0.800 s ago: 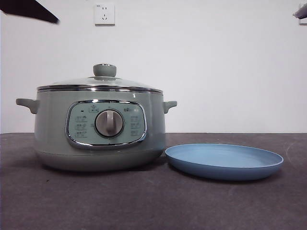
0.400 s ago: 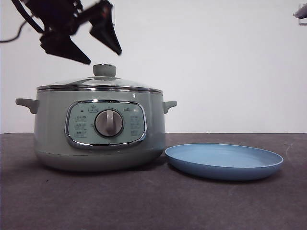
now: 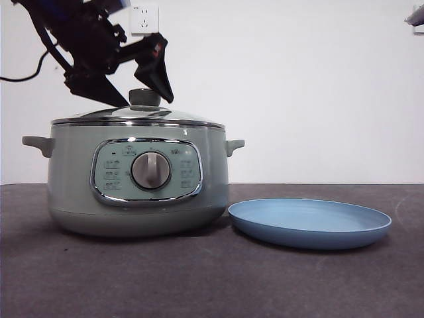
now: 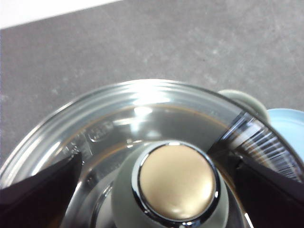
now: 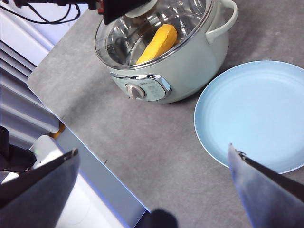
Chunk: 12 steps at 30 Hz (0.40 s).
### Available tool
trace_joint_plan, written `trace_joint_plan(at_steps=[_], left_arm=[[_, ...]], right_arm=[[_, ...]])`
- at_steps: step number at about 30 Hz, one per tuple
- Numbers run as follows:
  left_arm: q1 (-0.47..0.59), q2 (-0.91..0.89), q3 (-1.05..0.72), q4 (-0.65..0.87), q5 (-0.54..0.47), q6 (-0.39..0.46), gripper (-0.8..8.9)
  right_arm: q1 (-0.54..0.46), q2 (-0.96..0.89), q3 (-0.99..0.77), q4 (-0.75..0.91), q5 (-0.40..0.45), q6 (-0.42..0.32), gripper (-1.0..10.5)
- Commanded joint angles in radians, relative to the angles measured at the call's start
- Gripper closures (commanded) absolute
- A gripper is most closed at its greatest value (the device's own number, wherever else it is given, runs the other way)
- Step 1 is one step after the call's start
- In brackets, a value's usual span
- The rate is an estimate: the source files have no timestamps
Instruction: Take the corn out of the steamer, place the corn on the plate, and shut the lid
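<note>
Nothing of the task done yet, by the look of things
Lid (image 3: 138,115) seated on steamer (image 3: 138,179), chrome rim flush all round; glass domed, pale green knob (image 4: 176,183) on top
Corn (image 5: 158,43) inside steamer, lying under the glass, seen only from right wrist view
Plate (image 3: 309,222) bare, just beside steamer on the dark table (image 3: 212,285), no contact discernible between the two
Left gripper (image 3: 141,99) down at lid, jaws spread wide either side of knob, nothing held; touching knob or not: cannot tell
Right gripper (image 5: 152,166) high above the near table edge, well apart from plate and steamer, jaws wide, empty, waiting
Left to do, as judged: clamp knob, lift lid clear, take corn out, set it on plate, put lid back on steamer
Step in hand: likely the closing on the knob
</note>
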Motion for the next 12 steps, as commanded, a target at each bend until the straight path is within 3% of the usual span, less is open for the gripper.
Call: trace_joint_plan(at_steps=[1, 6, 10, 12], left_arm=[[-0.010, 0.011, 0.000, 0.005, -0.005, 0.011, 2.52], [-0.010, 0.011, 0.000, 0.014, -0.024, 0.008, 2.66], [-0.011, 0.011, 0.000, 0.002, -0.023, 0.008, 5.98], [-0.011, 0.011, 0.000, -0.007, -0.019, 0.008, 7.07]], right_arm=[[0.003, 0.000, 0.003, 0.004, 0.000, -0.001, 3.1], [0.003, 0.000, 0.003, 0.004, 0.003, -0.002, 3.1], [0.003, 0.000, 0.003, 0.004, 0.003, -0.002, 3.1], [0.003, 0.000, 0.003, 0.005, 0.006, -0.002, 3.1]])
